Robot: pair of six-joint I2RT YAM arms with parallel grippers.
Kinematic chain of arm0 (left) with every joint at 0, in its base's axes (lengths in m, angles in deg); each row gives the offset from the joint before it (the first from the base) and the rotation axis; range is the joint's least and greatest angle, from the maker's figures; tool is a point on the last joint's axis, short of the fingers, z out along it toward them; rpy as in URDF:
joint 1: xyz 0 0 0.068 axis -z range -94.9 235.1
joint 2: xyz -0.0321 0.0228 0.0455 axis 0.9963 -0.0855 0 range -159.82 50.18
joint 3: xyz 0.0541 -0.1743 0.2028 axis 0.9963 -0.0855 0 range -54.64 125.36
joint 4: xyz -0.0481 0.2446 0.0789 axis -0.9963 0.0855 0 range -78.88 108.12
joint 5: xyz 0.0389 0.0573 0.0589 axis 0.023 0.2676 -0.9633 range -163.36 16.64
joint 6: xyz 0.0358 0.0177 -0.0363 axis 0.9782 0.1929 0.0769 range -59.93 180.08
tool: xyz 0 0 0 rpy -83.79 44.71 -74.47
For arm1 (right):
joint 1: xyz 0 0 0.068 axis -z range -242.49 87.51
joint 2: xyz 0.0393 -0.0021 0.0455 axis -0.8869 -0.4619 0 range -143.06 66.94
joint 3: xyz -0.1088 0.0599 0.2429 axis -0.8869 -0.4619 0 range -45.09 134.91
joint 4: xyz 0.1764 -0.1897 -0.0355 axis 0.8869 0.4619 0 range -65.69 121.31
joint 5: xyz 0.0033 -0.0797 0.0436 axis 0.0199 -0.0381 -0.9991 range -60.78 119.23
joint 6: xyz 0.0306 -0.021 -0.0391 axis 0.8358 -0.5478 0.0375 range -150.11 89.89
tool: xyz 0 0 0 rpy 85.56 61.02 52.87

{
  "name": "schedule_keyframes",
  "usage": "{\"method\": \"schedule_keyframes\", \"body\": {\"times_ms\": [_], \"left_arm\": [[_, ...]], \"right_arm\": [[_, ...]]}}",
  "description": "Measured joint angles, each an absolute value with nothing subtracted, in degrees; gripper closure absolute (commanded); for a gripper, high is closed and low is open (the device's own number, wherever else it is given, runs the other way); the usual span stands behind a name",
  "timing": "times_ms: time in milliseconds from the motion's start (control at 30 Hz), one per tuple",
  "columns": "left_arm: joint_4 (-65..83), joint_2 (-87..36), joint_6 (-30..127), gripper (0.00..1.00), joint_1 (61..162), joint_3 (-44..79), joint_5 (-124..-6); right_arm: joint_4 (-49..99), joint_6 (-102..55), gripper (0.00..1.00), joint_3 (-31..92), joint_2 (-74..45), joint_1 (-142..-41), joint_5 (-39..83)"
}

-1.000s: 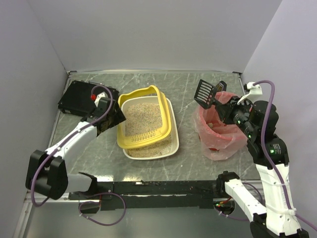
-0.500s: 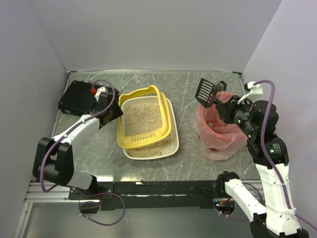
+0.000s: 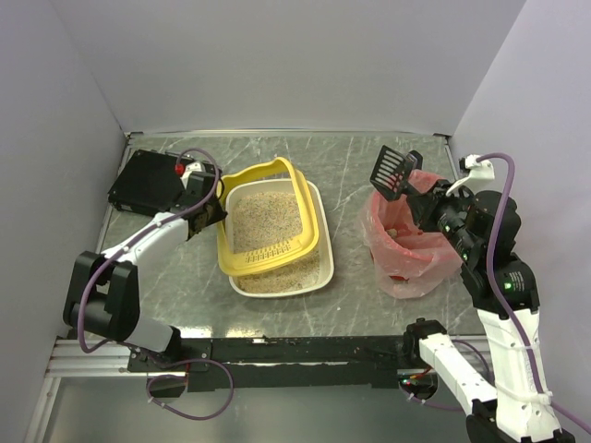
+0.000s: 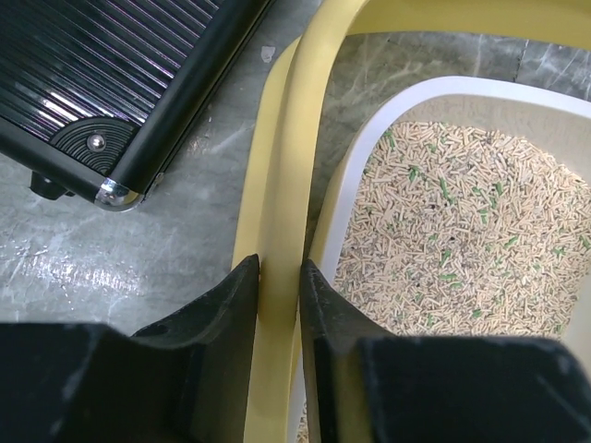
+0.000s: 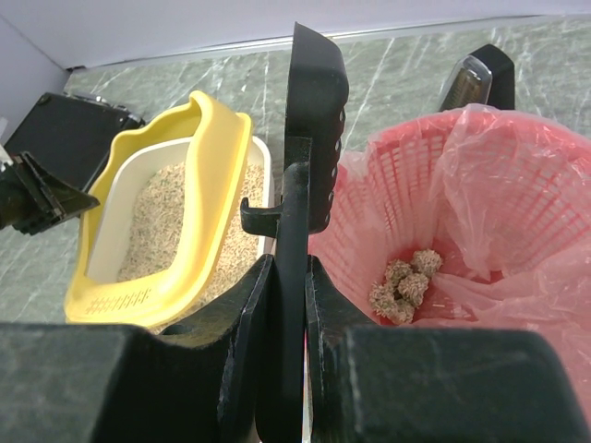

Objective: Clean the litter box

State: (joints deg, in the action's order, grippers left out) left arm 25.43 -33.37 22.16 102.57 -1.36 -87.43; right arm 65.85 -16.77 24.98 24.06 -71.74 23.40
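The litter box's open yellow frame point(image 3: 268, 217) sits tilted on a white tray point(image 3: 321, 273) of beige litter at mid-table. My left gripper point(image 3: 213, 215) is shut on its left rim; in the left wrist view both fingers press the yellow rim point(image 4: 288, 157) at the left gripper point(image 4: 279, 277). My right gripper point(image 3: 422, 207) is shut on the handle of a black slotted scoop point(image 3: 392, 170), held upright over the pink bag-lined bin point(image 3: 412, 247). In the right wrist view the scoop point(image 5: 315, 101) rises from the right gripper point(image 5: 289, 277), and litter clumps point(image 5: 404, 282) lie in the bin point(image 5: 499, 175).
A flat black box point(image 3: 148, 181) lies at the back left, just beyond the left gripper; its corner point(image 4: 111, 83) is close to the yellow rim. Grey walls close in the table on the left, back and right.
My left gripper slid to the yellow rim and closed on it. The right arm nudged the scoop slightly right and stayed shut on it.
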Motion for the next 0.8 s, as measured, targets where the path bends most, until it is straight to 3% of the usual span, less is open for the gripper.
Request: {"method": "schedule_keyframes", "body": {"times_ms": [167, 300, 533, 800], "left_arm": [[25.36, -34.86, 23.06, 0.72, 103.99, -0.27, -89.39], [25.3, -35.69, 24.07, 0.99, 104.45, 0.59, -90.05], [25.99, -35.58, 25.33, 0.99, 105.28, 1.0, -92.41], [31.63, -32.1, 26.89, 0.99, 113.19, 1.0, -100.08]], "right_arm": [[65.83, -16.94, 1.0, 24.98, 24.28, -71.74, 23.82], [65.74, -16.99, 1.0, 24.89, 24.87, -71.74, 23.9], [65.2, -17.18, 1.0, 23.84, 26.73, -71.74, 24.41], [63.82, -17.14, 1.0, 22.4, 27.87, -71.74, 24.21]]}}
